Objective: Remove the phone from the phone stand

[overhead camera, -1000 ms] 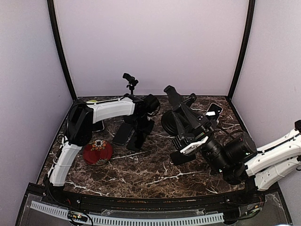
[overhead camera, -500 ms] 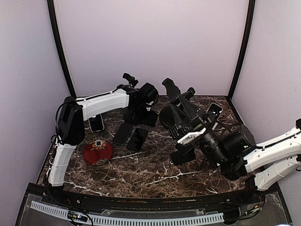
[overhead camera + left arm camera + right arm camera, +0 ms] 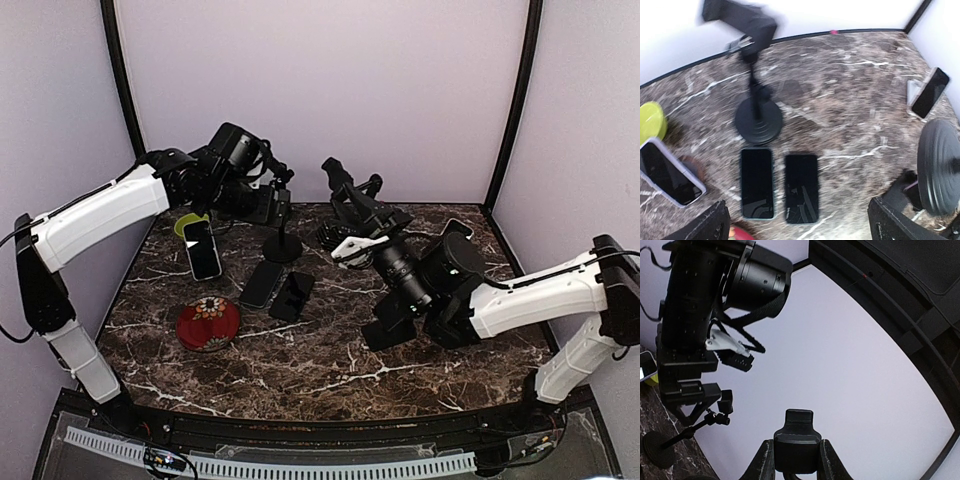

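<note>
**A:** What sits nearest on the worktop?

**B:** A red dish, at the near left. Just beyond it the phone lies flat, screen up. A second phone lies to its left, with a narrow gap between them.

**A:** So it's on no stand?

**B:** None. It rests on the marble, just in front of the round base of a thin pole stand.

**A:** And the left arm?

**B:** The left gripper hangs high over both flat phones. Its fingers are spread wide, released, with nothing between them.

**A:** The right one?

**B:** The right gripper is raised to the right of the pole stand. It is clenched on a black block of the phone stand.

**A:** Farther back?

**B:** A third phone is propped up by a green bowl at the left. A fourth phone leans near the back right corner.
</note>
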Robot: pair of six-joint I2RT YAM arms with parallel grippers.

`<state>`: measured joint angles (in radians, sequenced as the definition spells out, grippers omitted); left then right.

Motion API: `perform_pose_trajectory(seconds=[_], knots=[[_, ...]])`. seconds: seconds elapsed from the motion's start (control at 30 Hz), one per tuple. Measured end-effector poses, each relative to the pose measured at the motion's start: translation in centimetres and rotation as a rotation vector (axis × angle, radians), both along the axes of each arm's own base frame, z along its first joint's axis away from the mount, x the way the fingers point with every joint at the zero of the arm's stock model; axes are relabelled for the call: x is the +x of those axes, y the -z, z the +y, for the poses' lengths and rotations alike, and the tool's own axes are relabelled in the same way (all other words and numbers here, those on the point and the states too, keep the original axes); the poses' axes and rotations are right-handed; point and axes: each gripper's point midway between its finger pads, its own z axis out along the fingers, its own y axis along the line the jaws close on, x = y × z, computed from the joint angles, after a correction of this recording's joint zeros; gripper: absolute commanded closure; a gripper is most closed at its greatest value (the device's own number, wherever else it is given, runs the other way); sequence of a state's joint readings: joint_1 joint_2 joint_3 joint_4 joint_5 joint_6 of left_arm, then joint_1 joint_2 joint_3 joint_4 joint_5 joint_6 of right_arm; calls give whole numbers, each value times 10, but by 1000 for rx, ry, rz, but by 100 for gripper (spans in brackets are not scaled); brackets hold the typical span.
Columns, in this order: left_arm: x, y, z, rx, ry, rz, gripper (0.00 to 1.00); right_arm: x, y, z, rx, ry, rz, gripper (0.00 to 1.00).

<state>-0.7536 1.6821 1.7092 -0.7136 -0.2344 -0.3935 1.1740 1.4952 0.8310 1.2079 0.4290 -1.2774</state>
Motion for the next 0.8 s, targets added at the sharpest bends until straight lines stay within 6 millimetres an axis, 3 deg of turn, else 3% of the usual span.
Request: perform_pose_trajectory(seconds=[0.1, 0.27, 0.47, 0.6, 0.8], knots=[[-1, 9, 27, 21, -53, 2, 1, 24, 30, 9, -68, 0, 24, 99], [2, 12, 54, 21, -115, -20, 1, 49, 79, 26, -170, -22, 37, 100], [-9, 3, 54, 10, 0, -102, 4, 55, 131, 46, -280, -104, 57, 100], [-32, -20, 41, -22, 216, -219, 8, 45, 133, 51, -290, -166, 35, 100], [-73, -77, 21, -99, 517, -433, 14, 19, 112, 53, -276, -239, -15, 100]])
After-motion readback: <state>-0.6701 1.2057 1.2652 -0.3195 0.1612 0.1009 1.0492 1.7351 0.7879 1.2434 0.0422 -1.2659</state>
